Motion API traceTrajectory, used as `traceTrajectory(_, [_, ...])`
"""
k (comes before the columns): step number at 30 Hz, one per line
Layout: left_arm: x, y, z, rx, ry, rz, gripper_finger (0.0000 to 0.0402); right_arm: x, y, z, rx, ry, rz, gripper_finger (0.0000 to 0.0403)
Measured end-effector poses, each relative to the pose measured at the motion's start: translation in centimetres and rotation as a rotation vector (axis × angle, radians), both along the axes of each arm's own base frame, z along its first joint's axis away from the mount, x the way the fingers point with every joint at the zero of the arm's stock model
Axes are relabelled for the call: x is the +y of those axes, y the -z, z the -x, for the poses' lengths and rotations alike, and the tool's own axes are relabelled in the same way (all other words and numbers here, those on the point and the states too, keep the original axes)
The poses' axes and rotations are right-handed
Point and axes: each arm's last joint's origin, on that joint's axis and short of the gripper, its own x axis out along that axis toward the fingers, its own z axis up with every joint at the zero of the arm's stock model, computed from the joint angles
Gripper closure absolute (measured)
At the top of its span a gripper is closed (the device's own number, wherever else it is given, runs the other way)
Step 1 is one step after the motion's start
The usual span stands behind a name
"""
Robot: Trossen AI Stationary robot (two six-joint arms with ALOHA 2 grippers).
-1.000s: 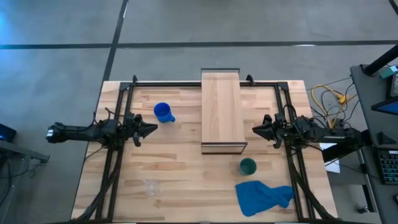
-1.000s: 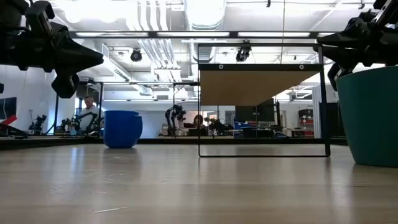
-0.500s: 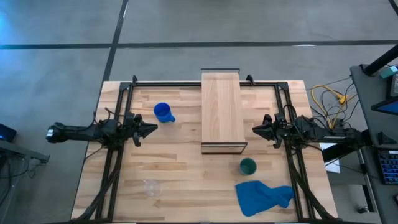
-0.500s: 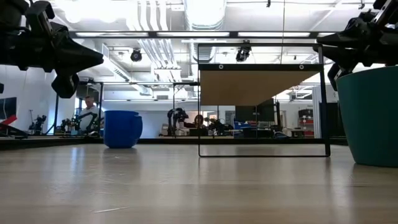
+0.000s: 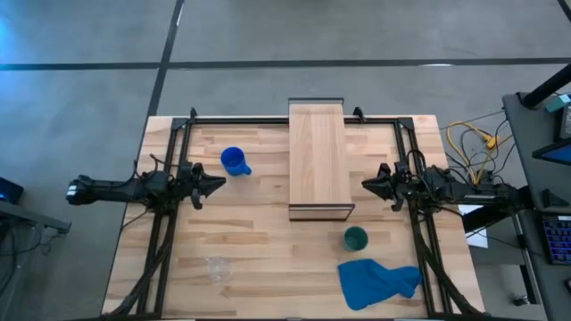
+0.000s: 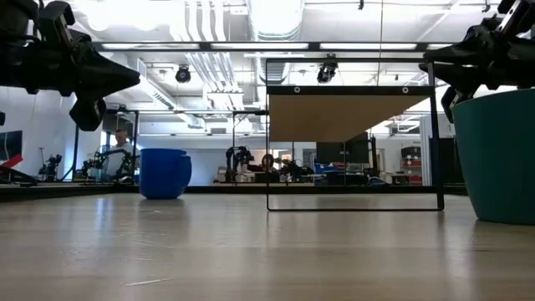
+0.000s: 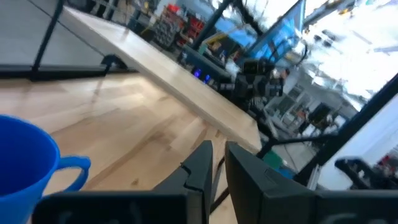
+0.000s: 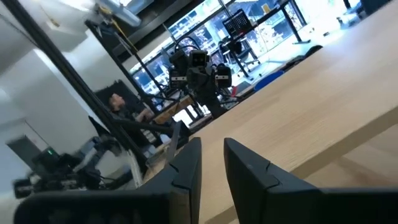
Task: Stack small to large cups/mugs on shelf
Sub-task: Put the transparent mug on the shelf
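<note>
The bright blue mug (image 5: 234,161) stands upright on the table left of the shelf, handle toward the shelf; it also shows in the low view (image 6: 165,173) and the left wrist view (image 7: 25,163). The dark green cup (image 5: 355,238) stands by the shelf's near end and looms large in the low view (image 6: 506,155). The tiny clear cup (image 5: 216,267) sits near the table's near-left part. The shelf (image 5: 318,159) is a long light-wood board on a dark frame at the table's middle. My left gripper (image 5: 219,185) hovers just near-side of the blue mug, shut. My right gripper (image 5: 366,185) hovers right of the shelf, open.
A crumpled blue cloth (image 5: 379,282) lies near the table's near-right edge, beside the green cup. Dark frame rails (image 5: 169,223) run along both table sides and the far edge. Bare wood lies between the clear cup and the green cup. Cables (image 5: 473,143) sit beyond the right edge.
</note>
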Motion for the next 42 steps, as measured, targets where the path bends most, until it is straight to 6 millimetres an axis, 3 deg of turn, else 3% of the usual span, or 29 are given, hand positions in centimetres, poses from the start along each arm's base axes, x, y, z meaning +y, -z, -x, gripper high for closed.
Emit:
traceTrajectory(9, [0.2,-0.5,0.0,-0.056,-0.057,0.01,0.0372,-0.2,0.0,0.0,-0.016,0.052,-0.189,0.0339])
traceTrajectory(16, [0.0,-2.4,0.3,-0.228,-0.015,-0.042,0.0372,-0.4,0.0,0.0,-0.028,0.129,-0.233,0.0339])
traceTrajectory(22, [-0.2,-4.9,0.6,-0.229,0.054,-0.145,0.0372,-0.4,-1.0,0.2,-0.139,0.107,-0.289,0.0339])
traceTrajectory(24, [-0.3,-6.2,0.7,-0.157,0.094,-0.203,0.0373,-0.4,-1.7,0.4,-0.204,0.103,-0.257,0.0339])
traceTrajectory(27, [-0.3,-8.0,0.9,0.081,0.127,-0.29,0.0373,-0.4,-2.5,0.6,-0.283,0.106,-0.199,0.0339])
traceTrajectory(32, [-0.3,-12.1,0.6,0.452,0.166,-0.297,0.0373,-0.4,-2.8,0.8,-0.32,0.113,-0.159,0.0339])
traceTrajectory(37, [-0.3,-16.9,-1.0,0.632,0.177,-0.355,0.0373,-0.4,-2.9,0.7,-0.308,0.115,-0.158,0.0339])
traceTrajectory(39, [-0.2,-18.7,-1.1,0.677,0.172,-0.413,0.0373,-0.4,-3.7,0.7,-0.302,0.117,-0.148,0.0339])
traceTrajectory(42, [-0.1,-20.6,-1.5,0.734,0.137,-0.473,0.0373,-0.4,-6.6,1.0,-0.257,0.139,-0.06,0.0339])
